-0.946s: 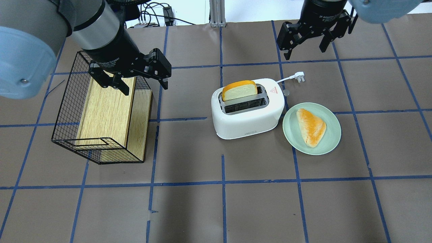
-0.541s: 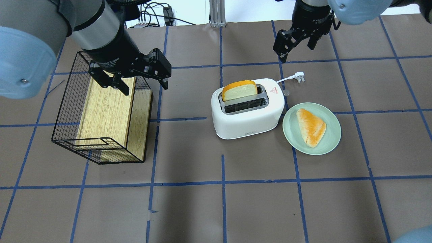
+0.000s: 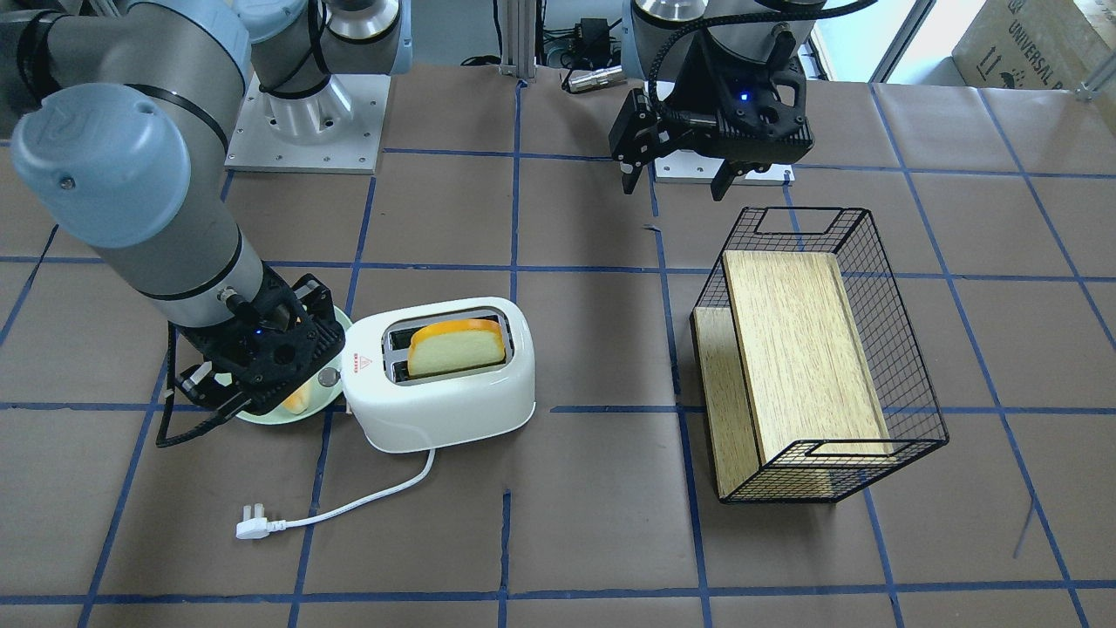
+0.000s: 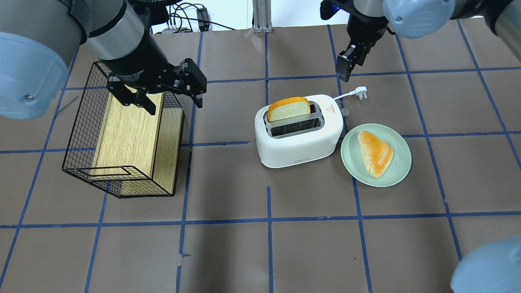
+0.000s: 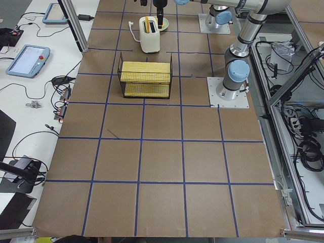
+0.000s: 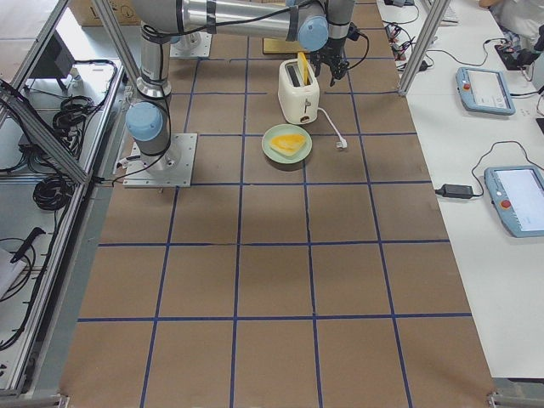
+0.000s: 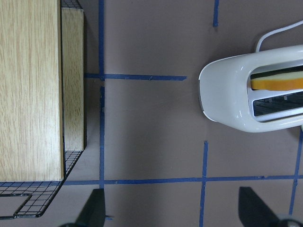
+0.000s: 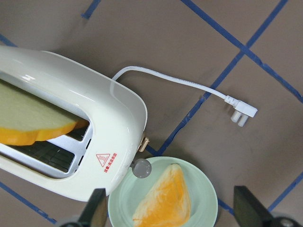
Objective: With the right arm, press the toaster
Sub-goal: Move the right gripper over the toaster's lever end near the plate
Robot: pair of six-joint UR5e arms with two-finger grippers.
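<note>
The brown table (image 4: 228, 252) holds a wire basket (image 4: 81, 122). The white toaster (image 4: 299, 148) stands in the middle, just beside a green plate (image 4: 403, 162). The right gripper (image 4: 346, 71) hangs near its knob end, fingers wide apart, holding nothing.

left claw (image 4: 173, 98) spread, hovering | right claw (image 4: 349, 65) spread, aimed down

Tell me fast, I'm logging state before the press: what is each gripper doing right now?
Left gripper: open, holding nothing.
Right gripper: open, holding nothing.
</note>
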